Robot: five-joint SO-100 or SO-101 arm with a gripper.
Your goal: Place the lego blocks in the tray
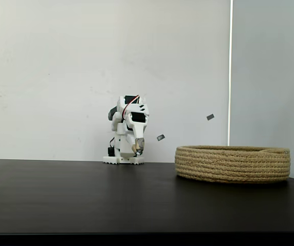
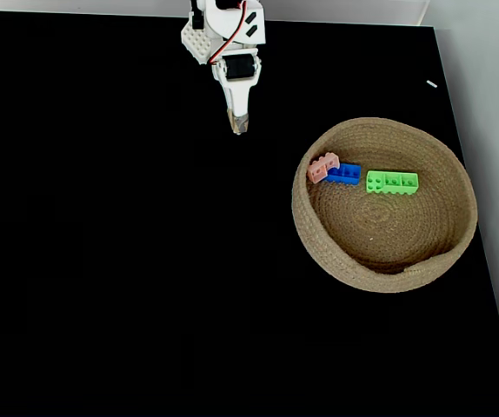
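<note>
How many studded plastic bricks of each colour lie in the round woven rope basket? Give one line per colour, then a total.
Bright green studded plastic brick: 1
Blue studded plastic brick: 1
Salmon-pink studded plastic brick: 1
Total in the round tan woven rope basket: 3

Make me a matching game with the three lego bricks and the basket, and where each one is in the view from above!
Things:
1. pink brick
2. blue brick
3. green brick
4. basket

Places:
A. rightmost brick, apart from the others
B. middle brick
C. on the black table, around all three bricks
D. leftmost brick, by the basket wall

Pairs: 1-D, 2-B, 3-A, 4-C
</note>
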